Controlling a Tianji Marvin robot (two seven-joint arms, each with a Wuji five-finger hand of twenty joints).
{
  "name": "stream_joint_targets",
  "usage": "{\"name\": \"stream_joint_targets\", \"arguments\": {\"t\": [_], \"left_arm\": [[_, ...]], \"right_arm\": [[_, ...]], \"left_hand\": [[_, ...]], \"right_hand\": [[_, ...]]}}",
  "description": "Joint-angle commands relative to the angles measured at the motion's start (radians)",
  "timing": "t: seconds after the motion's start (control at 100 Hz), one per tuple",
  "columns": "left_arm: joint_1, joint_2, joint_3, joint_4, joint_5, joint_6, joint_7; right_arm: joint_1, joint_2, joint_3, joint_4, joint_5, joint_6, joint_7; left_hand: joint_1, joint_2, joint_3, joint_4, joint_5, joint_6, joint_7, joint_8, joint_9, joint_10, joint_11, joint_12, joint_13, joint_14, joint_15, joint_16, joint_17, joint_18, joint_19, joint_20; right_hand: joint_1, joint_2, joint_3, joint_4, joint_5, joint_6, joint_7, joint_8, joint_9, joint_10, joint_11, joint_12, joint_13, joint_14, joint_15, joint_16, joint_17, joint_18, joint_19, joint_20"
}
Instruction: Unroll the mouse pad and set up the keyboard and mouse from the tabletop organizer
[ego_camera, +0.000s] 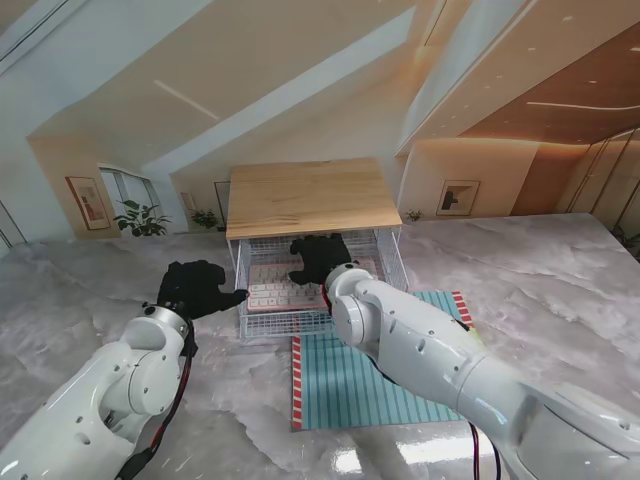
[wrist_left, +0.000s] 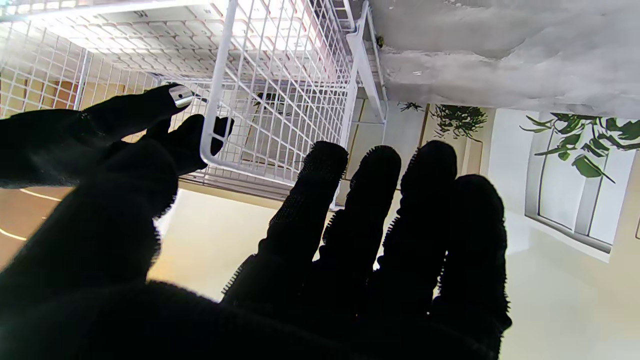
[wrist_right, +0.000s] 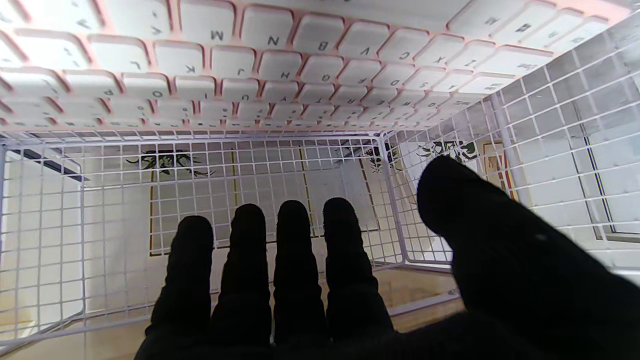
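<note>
Pink-and-white keyboard (ego_camera: 285, 291) inside white wire-mesh organizer drawer (ego_camera: 262, 322), under wooden shelf top (ego_camera: 308, 196); striped teal mouse pad (ego_camera: 350, 385) on marble table (ego_camera: 560, 290), nearer to me.

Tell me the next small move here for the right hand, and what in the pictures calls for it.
Probably lower the right hand and close its fingers on the keyboard. The hand is open over the keys inside the pulled-out wire drawer, the left hand is at the drawer's corner, and the mouse pad already lies unrolled.

Grey marble table (ego_camera: 560, 280), white wire organizer (ego_camera: 390, 262) on it, striped teal mouse pad (ego_camera: 345, 385) just in front
</note>
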Motion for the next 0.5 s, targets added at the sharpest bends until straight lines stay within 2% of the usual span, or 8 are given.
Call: {"name": "stream_joint_targets", "arguments": {"t": [0.0, 0.2, 0.49], "left_arm": [[-0.01, -0.001, 0.009, 0.009, 0.006, 0.001, -0.015], [-0.031, 0.0, 0.026, 0.031, 0.018, 0.0, -0.01], [-0.055, -0.004, 0.046, 0.055, 0.004, -0.007, 0.008]], "right_arm": [[0.008, -0.016, -0.011, 0.014, 0.004, 0.001, 0.011], [0.039, -0.046, -0.039, 0.073, 0.024, -0.002, 0.019], [0.077, -0.086, -0.066, 0.153, 0.054, 0.008, 0.038]], "left_hand": [[-0.032, -0.023, 0.04, 0.026, 0.02, 0.017, 0.028, 0.018, 0.045, 0.028, 0.022, 0.02, 0.069, 0.068, 0.038, 0.013, 0.047, 0.014, 0.05, 0.036], [-0.03, -0.052, 0.108, 0.037, 0.063, 0.008, 0.091, 0.044, 0.151, 0.019, 0.071, 0.036, 0.203, 0.068, 0.1, 0.019, 0.185, 0.056, 0.104, 0.071], [-0.022, -0.043, 0.189, 0.065, 0.135, -0.008, 0.196, 0.079, 0.272, 0.006, 0.109, 0.038, 0.323, 0.069, 0.157, 0.006, 0.299, 0.09, 0.152, 0.087]], "right_hand": [[-0.03, 0.026, 0.003, 0.019, -0.046, 0.009, 0.015, -0.01, -0.046, 0.003, 0.008, 0.014, -0.055, 0.015, -0.009, -0.009, -0.019, -0.031, -0.018, -0.022], [-0.037, 0.028, -0.004, 0.019, -0.065, 0.003, 0.026, -0.012, -0.066, -0.005, 0.017, 0.013, -0.07, 0.007, -0.008, -0.01, -0.029, -0.036, -0.025, -0.027], [-0.045, 0.028, -0.01, 0.021, -0.076, -0.004, 0.03, -0.018, -0.071, -0.008, 0.018, 0.009, -0.073, 0.006, -0.008, -0.011, -0.03, -0.038, -0.026, -0.03]]}}
